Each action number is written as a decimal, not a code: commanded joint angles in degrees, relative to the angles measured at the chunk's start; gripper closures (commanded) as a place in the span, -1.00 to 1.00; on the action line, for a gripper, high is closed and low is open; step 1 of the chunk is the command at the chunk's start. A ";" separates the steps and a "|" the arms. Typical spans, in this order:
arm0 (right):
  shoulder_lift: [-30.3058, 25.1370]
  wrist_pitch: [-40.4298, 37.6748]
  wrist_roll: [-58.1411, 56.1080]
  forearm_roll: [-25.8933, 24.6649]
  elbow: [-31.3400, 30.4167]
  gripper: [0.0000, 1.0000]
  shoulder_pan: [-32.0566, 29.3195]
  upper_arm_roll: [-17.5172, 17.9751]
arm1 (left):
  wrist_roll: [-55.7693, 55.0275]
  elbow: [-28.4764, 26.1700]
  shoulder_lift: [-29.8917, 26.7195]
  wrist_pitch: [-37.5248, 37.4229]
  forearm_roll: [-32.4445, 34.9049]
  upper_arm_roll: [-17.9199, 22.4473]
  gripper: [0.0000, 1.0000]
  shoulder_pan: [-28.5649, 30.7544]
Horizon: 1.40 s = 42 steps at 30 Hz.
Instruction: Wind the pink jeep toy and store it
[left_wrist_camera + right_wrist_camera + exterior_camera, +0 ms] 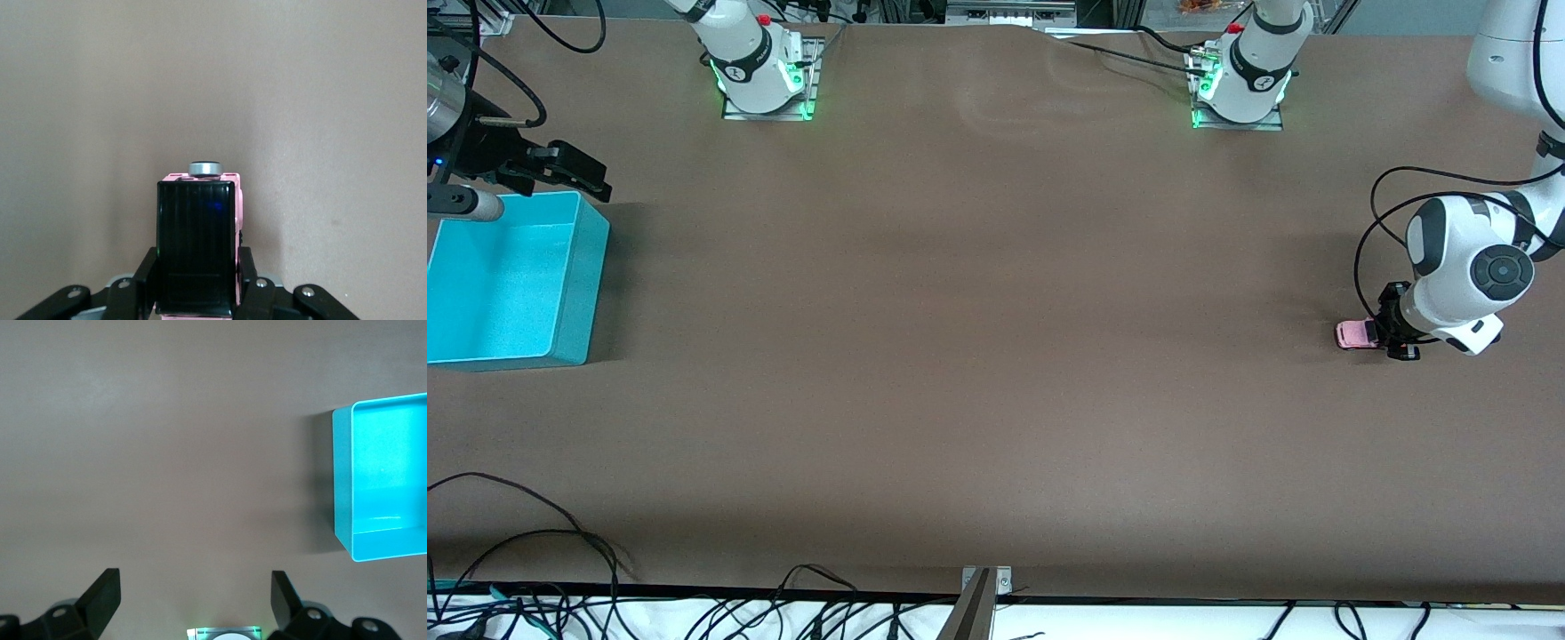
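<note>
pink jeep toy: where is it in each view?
Front view: pink jeep toy on the table at the left arm's end, in the left hand.
Left wrist view: between the fingers, low centre.
Right wrist view: not in it.
Shared landmark: brown table.

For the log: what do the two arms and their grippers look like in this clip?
Both arms are glossy white with dark grey joint bands and round grey joint caps. Their bases glow green, each with a red button. Black cables loop along the left arm. The left gripper and right gripper are black, with angular jaws and silver screws.
</note>
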 commanded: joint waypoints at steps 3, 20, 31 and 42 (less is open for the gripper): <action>-0.19 -1.03 -0.26 0.89 1.02 -1.00 -0.25 0.10 | 0.47 3.17 7.66 2.99 3.57 -0.56 0.69 2.61; -0.19 -0.86 0.35 0.54 1.02 -1.00 -0.33 -0.60 | 5.48 5.81 9.16 3.34 6.91 -1.70 0.68 7.97; -0.19 -0.77 0.44 0.45 1.02 -1.00 -0.42 -0.69 | 5.57 5.98 9.68 3.43 7.08 -1.53 0.37 8.41; -0.19 -0.68 0.35 0.45 1.11 -1.00 -0.51 -1.65 | 8.74 5.11 5.56 1.77 6.91 -1.09 -1.00 8.32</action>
